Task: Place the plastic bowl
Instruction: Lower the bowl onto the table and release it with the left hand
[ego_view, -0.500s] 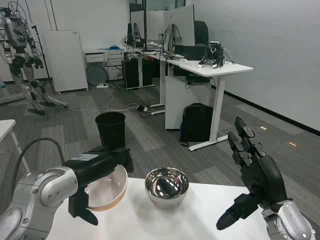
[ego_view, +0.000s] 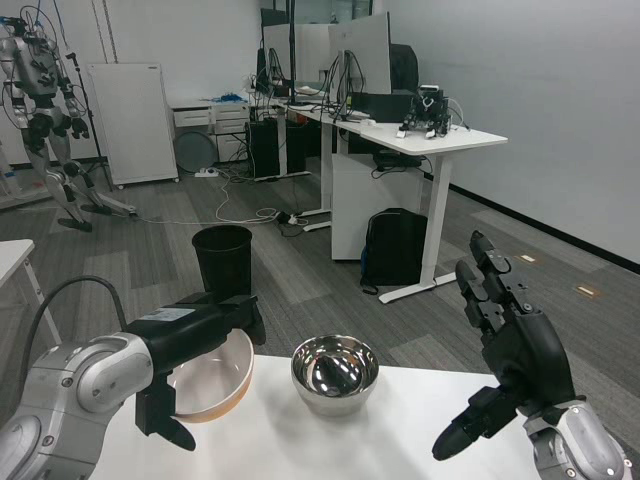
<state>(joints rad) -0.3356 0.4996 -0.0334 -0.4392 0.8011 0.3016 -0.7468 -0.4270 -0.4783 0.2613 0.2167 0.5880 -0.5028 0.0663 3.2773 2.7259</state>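
A plastic bowl (ego_view: 215, 378), pale inside with an orange-tan rim, is held tilted at the table's far left edge. My left hand (ego_view: 195, 345) grips it over the rim, fingers curled across the top and thumb pointing down below. A shiny metal bowl (ego_view: 334, 373) stands upright on the white table (ego_view: 330, 445) just right of the plastic bowl. My right hand (ego_view: 505, 350) hovers at the right, raised above the table, fingers spread upward and thumb pointing down-left, holding nothing.
Beyond the table's far edge lies grey carpet with a black waste bin (ego_view: 222, 258), a white desk (ego_view: 440, 140) with a black backpack (ego_view: 395, 245) under it, and a humanoid robot on a stand (ego_view: 45, 110) at the back left.
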